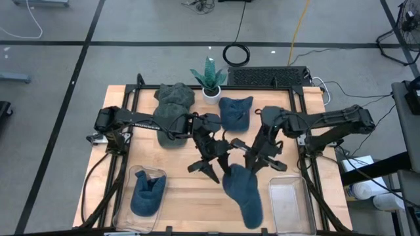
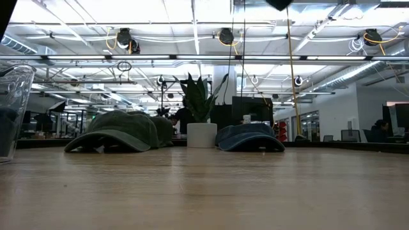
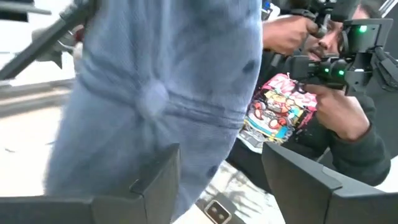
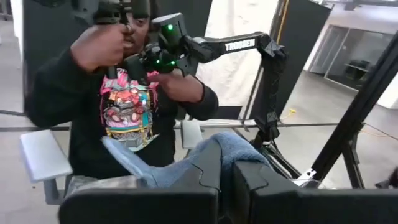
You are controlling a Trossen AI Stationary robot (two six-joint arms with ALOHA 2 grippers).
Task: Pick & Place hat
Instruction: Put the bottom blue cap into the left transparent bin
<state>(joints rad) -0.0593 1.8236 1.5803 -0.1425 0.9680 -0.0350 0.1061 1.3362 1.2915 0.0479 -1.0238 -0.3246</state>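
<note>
**Denim cap held aloft between two arms**

Denim-blue and limp, the blue cap hung over the front middle of the wooden tabletop, between the two clear bins and lifted off the wood; the low view showed no cap resting on the near surface. It read as light, soft cloth that would sag and swing freely, with only the brim offering any stiffness. A pinch on a fold of the crown or on the brim edge looked the safest hold, since the fabric would bunch rather than slip.

The right end effector was clamped fully closed on a fold of that cap, the cloth showing between its fingers in the right wrist view. Its arm reached in from the right edge, elbow bent, wrist about level and pointing to the front. The left end effector stood partly open close beside it, with the cap's crown hanging against its fingers; whether it truly gripped the cloth could not be told. Its arm stretched across from the left side.

Another blue cap lay in the left bin; the right bin held nothing. Three more caps, two green and one blue, lay near the potted plant at the back. A person sat beyond the table.
</note>
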